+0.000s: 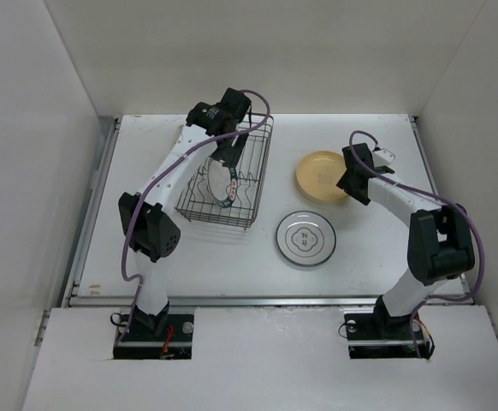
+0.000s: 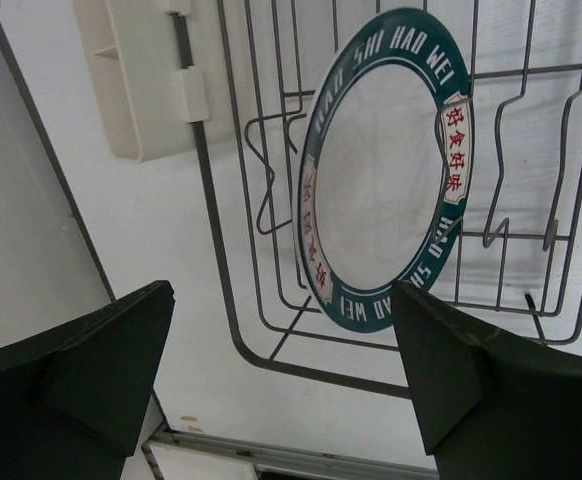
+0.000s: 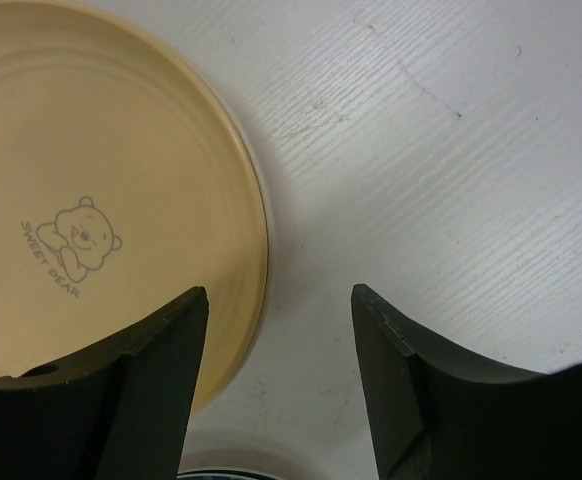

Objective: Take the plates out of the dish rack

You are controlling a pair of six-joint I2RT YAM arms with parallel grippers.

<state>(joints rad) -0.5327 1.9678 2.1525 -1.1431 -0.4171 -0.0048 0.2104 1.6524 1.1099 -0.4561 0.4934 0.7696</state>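
Note:
The dark wire dish rack (image 1: pixel 251 163) stands at the back left, and its wires also show in the left wrist view (image 2: pixel 214 220). One white plate with a dark green lettered rim (image 1: pixel 221 182) stands upright in it, and it also shows in the left wrist view (image 2: pixel 381 165). My left gripper (image 1: pixel 228 156) hovers over the rack, open and empty, with the plate ahead of its tips (image 2: pixel 286 350). A tan plate (image 1: pixel 321 175) and a white patterned plate (image 1: pixel 306 238) lie flat on the table. My right gripper (image 1: pixel 350 183) is open and empty over the tan plate's edge (image 3: pixel 91 200), its tips (image 3: pixel 279 340) low over the table.
White walls close in the table (image 1: pixel 386 257) on the left, back and right. A metal rail (image 1: pixel 257 300) runs along the near edge. A pale plastic piece (image 2: pixel 136 80) lies beyond the rack's side in the left wrist view. The tan plate's rim (image 3: pixel 231 468) lies just below my right fingers.

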